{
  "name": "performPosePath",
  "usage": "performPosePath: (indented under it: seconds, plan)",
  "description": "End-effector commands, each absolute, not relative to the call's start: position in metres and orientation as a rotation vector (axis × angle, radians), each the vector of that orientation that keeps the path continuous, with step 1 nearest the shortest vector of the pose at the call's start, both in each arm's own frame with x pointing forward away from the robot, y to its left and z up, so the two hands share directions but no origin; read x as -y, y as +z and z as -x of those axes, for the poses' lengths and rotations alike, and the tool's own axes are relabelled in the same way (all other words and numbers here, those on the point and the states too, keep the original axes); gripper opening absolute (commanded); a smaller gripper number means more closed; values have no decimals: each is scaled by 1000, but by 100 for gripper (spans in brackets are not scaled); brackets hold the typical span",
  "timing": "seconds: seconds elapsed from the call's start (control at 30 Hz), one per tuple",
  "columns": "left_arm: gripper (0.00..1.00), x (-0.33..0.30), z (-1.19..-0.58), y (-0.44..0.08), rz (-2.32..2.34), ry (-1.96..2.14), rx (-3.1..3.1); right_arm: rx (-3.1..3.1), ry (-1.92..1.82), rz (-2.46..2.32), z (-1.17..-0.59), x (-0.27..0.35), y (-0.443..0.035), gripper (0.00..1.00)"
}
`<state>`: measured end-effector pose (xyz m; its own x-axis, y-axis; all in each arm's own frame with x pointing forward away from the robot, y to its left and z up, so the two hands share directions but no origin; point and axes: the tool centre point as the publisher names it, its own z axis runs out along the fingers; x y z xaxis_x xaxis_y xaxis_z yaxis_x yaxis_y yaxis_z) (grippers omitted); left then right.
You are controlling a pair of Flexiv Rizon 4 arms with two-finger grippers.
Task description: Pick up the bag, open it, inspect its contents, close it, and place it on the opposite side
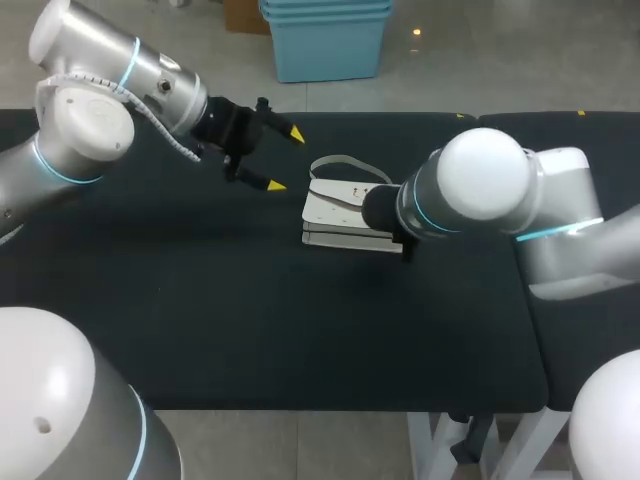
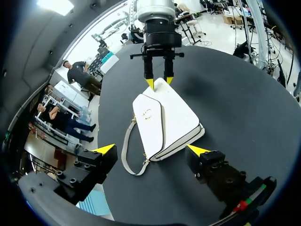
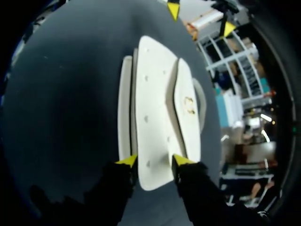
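A white bag (image 1: pixel 340 215) lies flat on the black table (image 1: pixel 200 300), its flap up and its strap (image 1: pixel 335 162) looped toward the far edge. My right gripper (image 3: pixel 154 161) is at the bag's right end, and the end of the bag (image 3: pixel 155 108) fills the gap between its yellow tips, both touching it. In the head view my right wrist hides those fingers. My left gripper (image 1: pixel 286 159) hovers open above the table just left of the bag. In its own view the left gripper (image 2: pixel 151 149) looks down on the bag (image 2: pixel 169 122), and the right gripper (image 2: pixel 158 82) is at the far end.
The table's front edge runs across the head view low down. A second black surface (image 1: pixel 580 330) joins it at the right, under my right arm. Bare tabletop lies left of and in front of the bag.
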<state>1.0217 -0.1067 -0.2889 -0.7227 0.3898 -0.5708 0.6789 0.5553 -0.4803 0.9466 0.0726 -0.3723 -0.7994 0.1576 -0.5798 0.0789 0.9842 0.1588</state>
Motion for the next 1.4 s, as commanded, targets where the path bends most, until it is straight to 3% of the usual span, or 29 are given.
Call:
performPosePath:
  seconds: [0.03, 0.13, 0.2, 0.93, 1.0, 1.07, 1.17, 1.27, 1.4]
  plan:
    - [100, 113, -1023, -296, -872, -1000, -2381, -2447, 154, -168, -946, -75, -377, 35]
    - [100, 116, -1023, -299, -884, -1000, -2379, -2443, 156, -172, -947, -74, -379, 21]
    - [100, 117, -1023, -299, -885, -1004, -2373, -2437, 156, -175, -947, -74, -379, 0]
    - [100, 154, -998, -313, -1120, -983, -2158, -2397, 119, -211, -942, -78, -384, 0]
    - [95, 158, -998, -315, -1137, -974, -2160, -2397, 119, -211, -942, -78, -384, 0]
    - [80, 162, -1000, -319, -1153, -961, -2164, -2397, 119, -211, -942, -78, -384, 0]
    - [71, 166, -1004, -325, -1163, -951, -2171, -2397, 119, -211, -942, -78, -384, 0]
    - [64, 169, -1007, -328, -1168, -953, -2179, -2397, 119, -211, -942, -78, -384, 0]
    - [64, 173, -1010, -336, -1191, -935, -2189, -2397, 119, -211, -942, -78, -384, 0]
